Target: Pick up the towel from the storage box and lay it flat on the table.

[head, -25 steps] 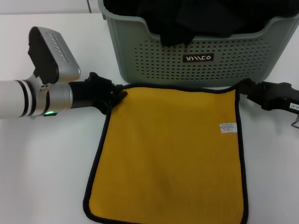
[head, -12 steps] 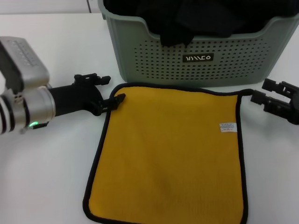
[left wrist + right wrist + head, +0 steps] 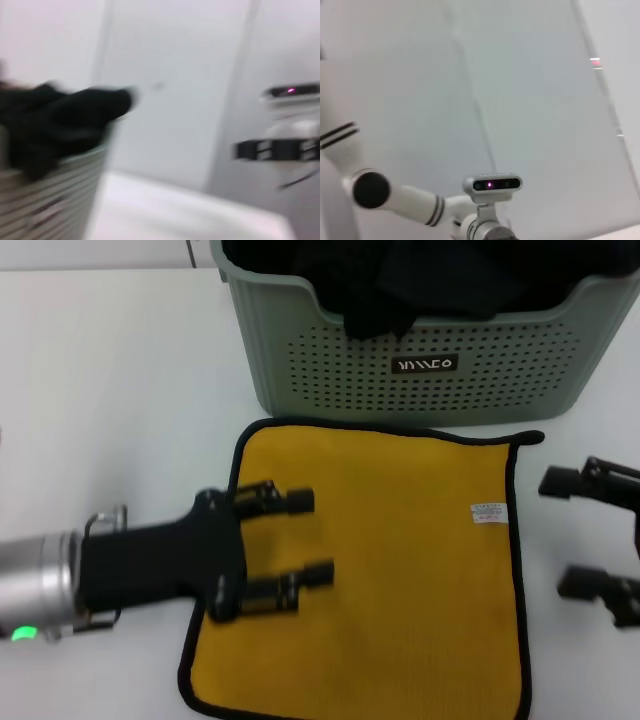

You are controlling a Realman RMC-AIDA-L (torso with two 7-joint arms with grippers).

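Note:
The towel (image 3: pixel 380 560) lies spread flat on the white table (image 3: pixel 110 370), mustard-yellow side up, black trim all round, its small white label near the right edge. It sits just in front of the sage-green storage box (image 3: pixel 420 360). My left gripper (image 3: pixel 305 538) hovers open over the towel's left part, nothing between its fingers. My right gripper (image 3: pixel 562 532) stands open off the towel's right edge, also holding nothing. The left wrist view shows the storage box (image 3: pixel 45 200) blurred, with black cloth (image 3: pixel 60 120) over its rim.
Black cloths (image 3: pixel 410 280) fill the storage box and hang over its front rim. Bare tabletop lies to the left of the towel and box. The right wrist view shows only a wall and the left arm (image 3: pixel 420 205).
Both grippers have let go of the towel's far corners, opened, and drawn back toward me. The left one now hangs over the towel; the towel lies still.

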